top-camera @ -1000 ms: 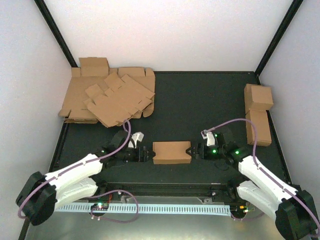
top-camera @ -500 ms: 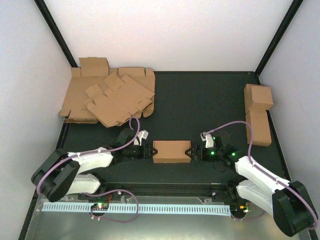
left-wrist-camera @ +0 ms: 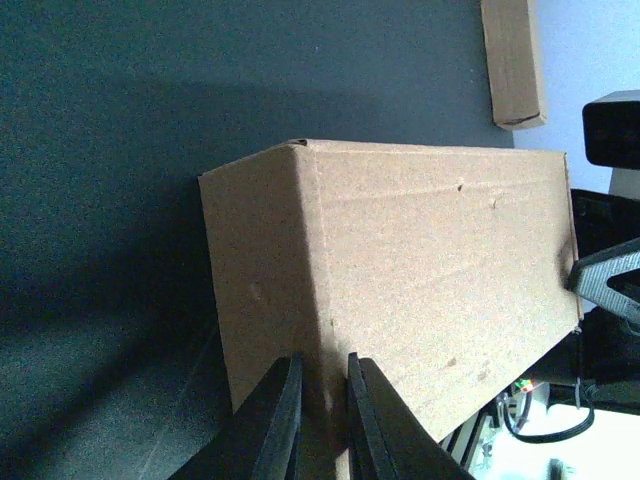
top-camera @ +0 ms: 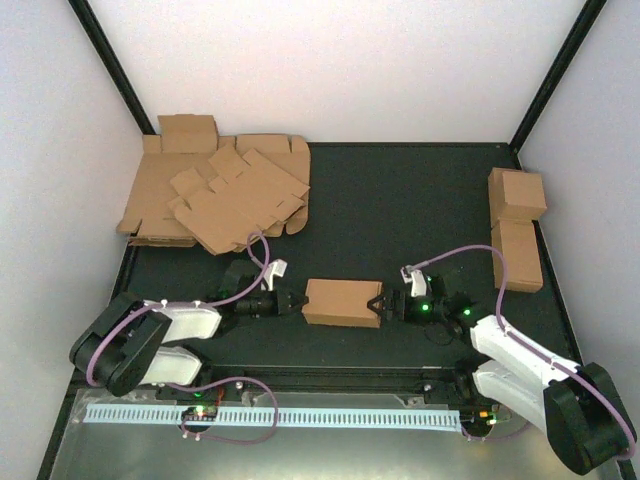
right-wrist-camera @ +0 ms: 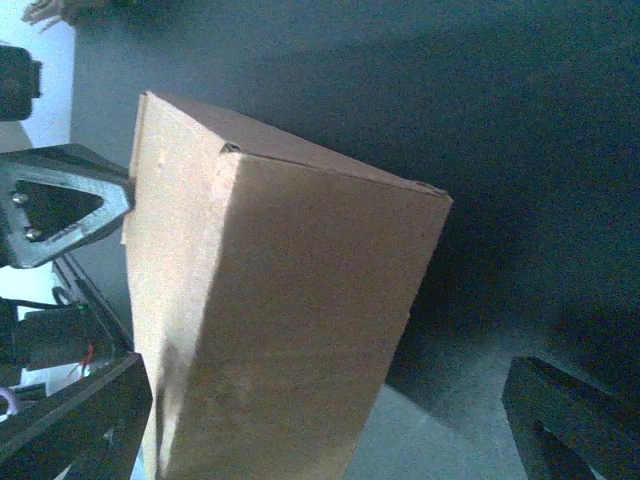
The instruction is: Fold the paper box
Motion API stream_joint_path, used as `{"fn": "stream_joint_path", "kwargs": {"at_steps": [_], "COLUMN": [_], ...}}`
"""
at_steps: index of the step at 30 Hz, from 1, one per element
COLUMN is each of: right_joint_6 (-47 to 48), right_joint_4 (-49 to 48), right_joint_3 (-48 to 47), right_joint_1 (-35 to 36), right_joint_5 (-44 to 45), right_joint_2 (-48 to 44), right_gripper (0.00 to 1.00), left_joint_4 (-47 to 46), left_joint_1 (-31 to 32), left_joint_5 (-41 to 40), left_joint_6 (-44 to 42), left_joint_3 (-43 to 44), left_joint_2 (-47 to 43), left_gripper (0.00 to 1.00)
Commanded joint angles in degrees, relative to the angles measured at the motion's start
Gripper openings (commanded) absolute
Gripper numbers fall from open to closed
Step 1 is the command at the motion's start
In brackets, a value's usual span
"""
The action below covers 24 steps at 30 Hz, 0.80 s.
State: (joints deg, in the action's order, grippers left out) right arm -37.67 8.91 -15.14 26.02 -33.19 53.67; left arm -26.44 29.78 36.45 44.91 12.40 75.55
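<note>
Far to the left of the paper box [top-camera: 342, 303] and behind it lies a loose stack of flat blanks [top-camera: 215, 195], untouched; just beside the box's left end, the left hand [top-camera: 297, 303] has drawn its jaws in from a wide spread to a thin slit within the last second, while its arm has folded back toward the base; the fingers [left-wrist-camera: 280, 420] sit against that end, and whether they nip any cardboard edge I cannot tell; the box itself has hardly shifted on the table [top-camera: 400, 200]; at its right end the right hand [top-camera: 387, 305] has spread a little further, to full width, its fingers on either side of that end and gripping nothing; well to the right and behind stand two finished cartons [top-camera: 517, 225].

Judged from this, the folding looks all but done, with the hands on a last press or release.

The box is plain brown corrugated card, closed into a low oblong lying lengthwise between the hands, slightly skewed; its corners look crisp, and one small tab corner shows at an upper edge.
</note>
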Motion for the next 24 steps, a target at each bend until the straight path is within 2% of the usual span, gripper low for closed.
{"fn": "stream_joint_path", "kwargs": {"at_steps": [1,3,8,12,14,16,17,24], "right_joint_6": [-3.61,-6.41,-15.95,-18.13,-18.73,-19.78,-20.56,-23.68], "right_joint_4": [-6.02,-8.74,-17.77,-13.51,-10.43,-8.97,-9.13,-10.51], "right_joint_3": [0.52,0.74,3.17,3.09,2.88,3.17,3.68,5.91], "right_joint_1": [0.08,0.09,0.08,0.13,0.08,0.08,0.08,0.08], "right_joint_5": [-4.47,-6.77,-12.23,-9.58,-7.38,-5.96,-5.77,-5.63], "right_joint_2": [0.39,1.81,2.82,-1.07,-3.5,-5.91,-7.15,-12.07], "right_gripper": [0.99,0.94,0.74,0.67,0.67,0.77,0.79,0.74], "left_joint_4": [1.32,0.02,-1.92,-2.04,-1.96,-2.04,-2.08,-0.32], "left_joint_1": [-0.94,-1.11,-1.14,-1.17,-1.14,-1.18,-1.18,-1.15], "left_joint_5": [0.73,1.57,2.33,2.02,1.88,1.73,1.8,1.76], "left_joint_6": [-0.34,-0.32,-0.23,-0.34,-0.18,0.12,0.32,0.27], "left_joint_3": [-2.8,-2.99,-3.0,-2.97,-3.09,-3.26,-3.34,-3.1], "left_joint_2": [3.6,4.9,6.8,6.85,6.66,6.26,6.09,3.73], "left_gripper": [0.13,0.13,0.13,0.12,0.13,0.12,0.12,0.13]}}
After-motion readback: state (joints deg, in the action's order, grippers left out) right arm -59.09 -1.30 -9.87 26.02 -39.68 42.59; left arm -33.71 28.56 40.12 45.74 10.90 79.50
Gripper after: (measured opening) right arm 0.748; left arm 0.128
